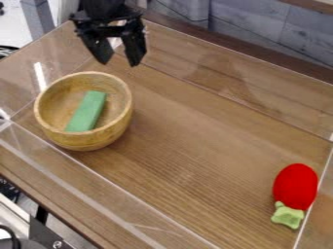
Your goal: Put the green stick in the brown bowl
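Nearest to me, in the bottom left corner, I saw dark cables and hardware (29, 229) below the edge of the brown wooden table (182, 156). The tabletop ran from there across the view, its planks showing faint grain. Near its right edge lay a red strawberry-like toy (297, 185) with a pale-green stem, the stem end toward me.

On the left stood the round light-brown wooden bowl (82, 141), thick-walled. The flat light-green rectangular stick (86, 111) was inside it, lying lengthwise roughly from near to far on the bowl's floor.

Beyond the bowl, toward the far left, I had the black robot gripper (112, 53) above the table, pointing downward, its fingers spread open with nothing between them. It was clear of the bowl and the stick, and its outline was slightly blurred. Past it, a whitish-grey surface (247, 27) bordered the table's far edge, with a strip of brown wood at the top right.
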Action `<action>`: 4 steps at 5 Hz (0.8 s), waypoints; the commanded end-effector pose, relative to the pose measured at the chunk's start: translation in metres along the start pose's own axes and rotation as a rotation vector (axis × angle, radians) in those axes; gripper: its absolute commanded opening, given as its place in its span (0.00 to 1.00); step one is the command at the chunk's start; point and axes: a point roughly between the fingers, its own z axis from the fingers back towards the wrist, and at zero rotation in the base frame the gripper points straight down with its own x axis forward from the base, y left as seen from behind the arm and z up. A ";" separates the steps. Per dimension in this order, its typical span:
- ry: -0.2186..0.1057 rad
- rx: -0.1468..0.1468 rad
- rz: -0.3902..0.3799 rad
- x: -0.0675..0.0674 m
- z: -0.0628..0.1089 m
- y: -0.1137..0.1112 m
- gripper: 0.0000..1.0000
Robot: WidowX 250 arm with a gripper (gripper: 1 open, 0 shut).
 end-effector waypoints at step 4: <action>-0.056 0.010 -0.058 0.024 0.019 -0.033 1.00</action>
